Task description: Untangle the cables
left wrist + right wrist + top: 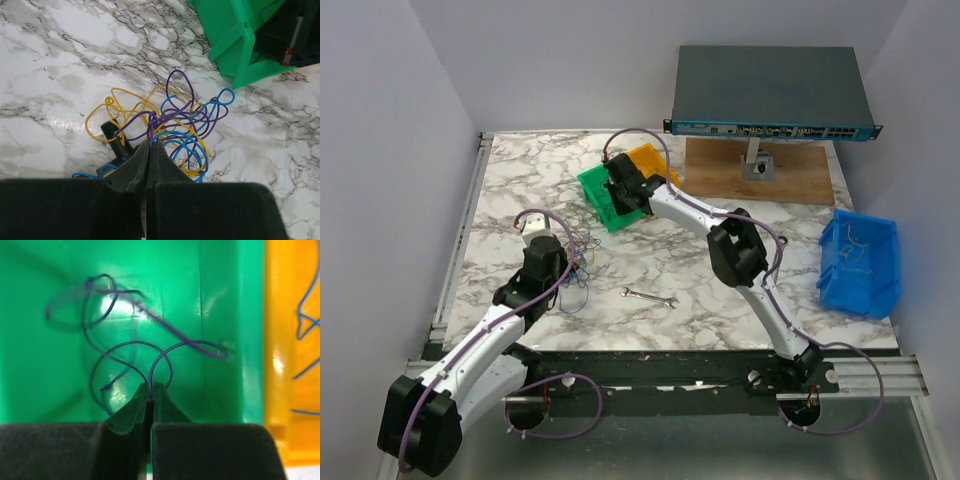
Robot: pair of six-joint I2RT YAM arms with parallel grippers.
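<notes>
A tangle of thin cables (175,130) in yellow, blue and purple lies on the marble table, small in the top view (582,272). My left gripper (150,145) is shut on purple strands at the tangle's near edge. A dark cylinder (116,139) lies under the tangle's left side. My right gripper (151,387) is shut on a loose purple cable (127,347) that loops inside the green bin (45,365). In the top view the right gripper (620,190) sits over the green bin (592,185).
A yellow bin (652,158) with blue wire (305,325) stands beside the green bin. A wrench (650,296) lies mid-table. A blue bin (860,262) sits at the right. A network switch (770,92) stands on a wooden board (760,172) at the back.
</notes>
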